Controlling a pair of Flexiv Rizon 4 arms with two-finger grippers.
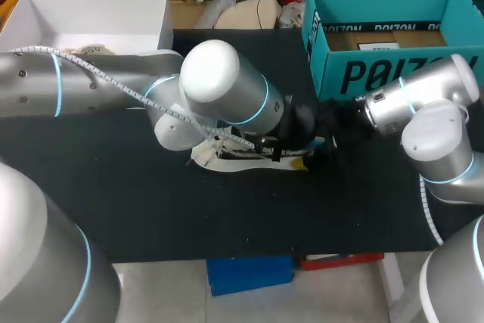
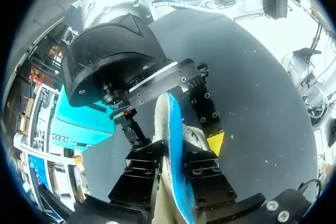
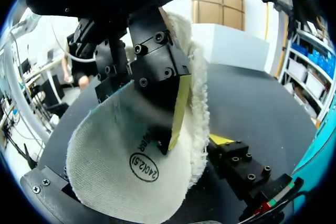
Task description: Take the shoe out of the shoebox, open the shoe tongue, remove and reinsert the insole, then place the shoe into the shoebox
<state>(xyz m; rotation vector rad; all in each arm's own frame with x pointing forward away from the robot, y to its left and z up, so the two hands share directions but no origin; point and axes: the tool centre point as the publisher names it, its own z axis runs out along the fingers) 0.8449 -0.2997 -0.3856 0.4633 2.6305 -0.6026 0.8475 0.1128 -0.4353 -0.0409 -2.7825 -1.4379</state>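
1. The insole [image 3: 105, 174] is up off the table [image 1: 151, 209], between my two arms. It is still partly in the shoe. It is well away from the blue shoebox [image 1: 363, 73], which stands at the far right of the table.
2. The insole stands on its thin edge. Its long way runs from the left gripper [image 2: 172, 163] across to the right gripper [image 1: 318, 145]. The fuzzy white side faces the right wrist camera.
3. The left gripper is pinching the insole. Its two black fingers press on it from both sides, near one end.
4. The right gripper is spread wide. The heel of the shoe is between its fingers. One yellow fingertip [image 3: 220, 140] sits just beside the fuzzy edge. The other finger shows at the lower left of the right wrist view. In the left wrist view it stands a little apart from the insole.
5. A cream shape [image 1: 203, 155] lies on the table under the left arm. I think it is the shoe, but most of it is hidden.
6. Both grippers are right at the insole. Only the left one holds it. I think the right one must keep holding the shoe's heel.
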